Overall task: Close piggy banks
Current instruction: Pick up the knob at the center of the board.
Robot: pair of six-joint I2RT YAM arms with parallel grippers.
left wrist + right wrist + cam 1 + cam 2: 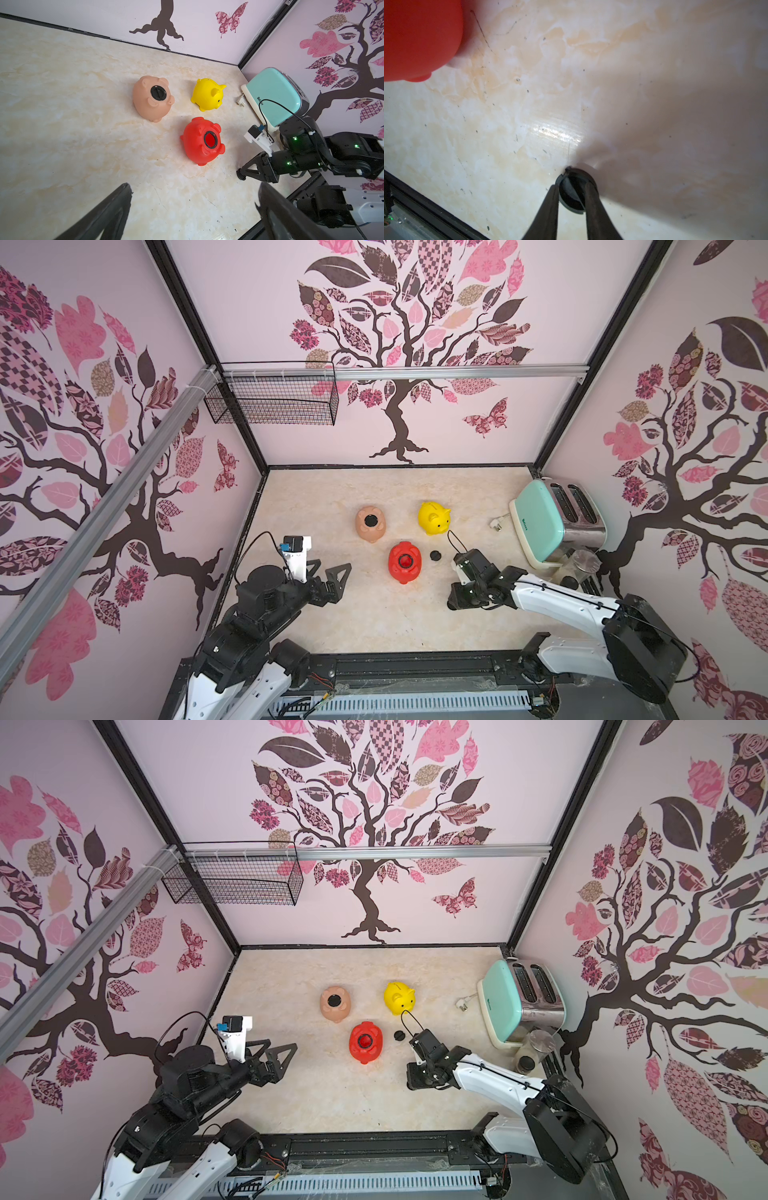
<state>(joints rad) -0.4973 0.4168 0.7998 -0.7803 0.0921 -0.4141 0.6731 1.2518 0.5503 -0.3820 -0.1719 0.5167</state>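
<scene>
Three piggy banks sit mid-table. The peach one (369, 534) lies belly-up with a black plug in its hole. Also belly-up, the red one (398, 571) shows an open round hole. Upright behind them is the yellow one (434, 518). A loose black plug (435, 555) lies just right of the red pig. My right gripper (572, 186) reaches down to the table in front of that plug, its jaws closing on a second black plug (571, 198) that rests on the table. Over at the left my left gripper (335, 563) hovers wide open and holds nothing.
A mint-green toaster (540, 522) stands at the back right, its white power plug (496, 524) lying beside it. In front of the toaster is a clear jar (582, 566). A wire basket (274, 398) hangs on the back left wall.
</scene>
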